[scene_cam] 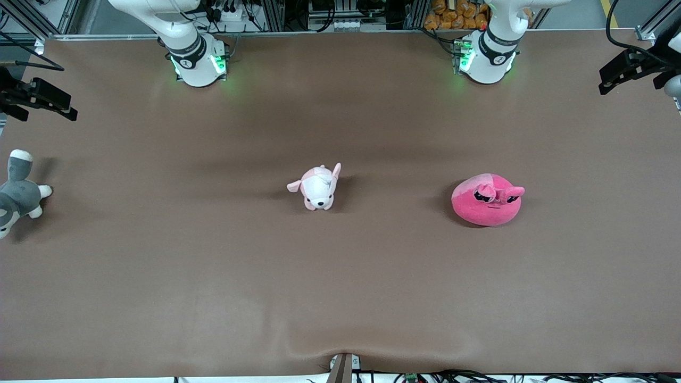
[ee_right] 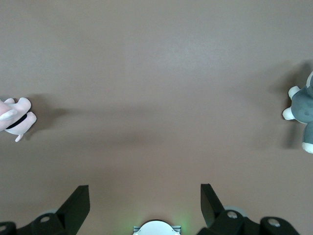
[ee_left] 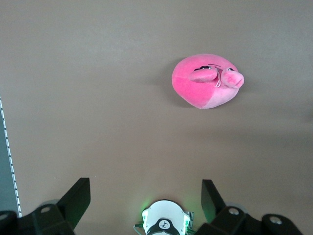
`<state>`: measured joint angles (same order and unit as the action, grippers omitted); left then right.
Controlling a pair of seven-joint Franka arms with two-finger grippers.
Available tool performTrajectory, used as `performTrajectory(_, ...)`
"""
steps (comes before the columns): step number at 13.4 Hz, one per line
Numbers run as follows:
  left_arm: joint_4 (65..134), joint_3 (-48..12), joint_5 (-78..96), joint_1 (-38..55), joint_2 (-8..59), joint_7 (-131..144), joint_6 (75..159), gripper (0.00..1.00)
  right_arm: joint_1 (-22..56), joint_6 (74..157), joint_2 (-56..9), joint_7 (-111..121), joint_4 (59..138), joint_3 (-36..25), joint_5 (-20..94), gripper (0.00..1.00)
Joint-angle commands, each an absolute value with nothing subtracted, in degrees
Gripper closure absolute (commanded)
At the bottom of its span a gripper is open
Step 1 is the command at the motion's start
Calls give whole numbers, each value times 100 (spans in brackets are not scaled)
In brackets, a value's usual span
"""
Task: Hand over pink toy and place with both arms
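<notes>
Since the pink toy point(scene_cam: 487, 200) is a soft, rounded plush, expect it to be light and squashy rather than slippery, and to give under the fingers. In the front view you'll find it resting on the table point(scene_cam: 213, 276) toward the left arm's end, level with the pale puppy plush point(scene_cam: 317, 187) at mid-table; the grey plush point(scene_cam: 16, 194) lies at the right arm's end. Both grippers show here, not only the arm bases.

In the left wrist view, the left gripper point(ee_left: 142, 196) hangs high over the table with its jaws spread wide and nothing between them, the toy well apart from it. Take hold across the plump body (not the small ears, which would likely slip or tear loose), pinching deep enough that the stuffing bunches.

In the right wrist view, the right gripper point(ee_right: 142, 196) is likewise wide open, empty and waiting, with the puppy and grey plush at the frame's edges.
</notes>
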<state>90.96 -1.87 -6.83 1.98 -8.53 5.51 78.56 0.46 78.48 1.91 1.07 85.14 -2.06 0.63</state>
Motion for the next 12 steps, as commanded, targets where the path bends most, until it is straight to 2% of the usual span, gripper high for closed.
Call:
performTrajectory(1,8903,-220,-729,211,-747,536,7717,0,0,7857,167,53,8464,-167,97,0)
performTrajectory(12,8886,-272,-712,132,-528,580,7804,0,0,7857,158,53,8464,-167,97,0)
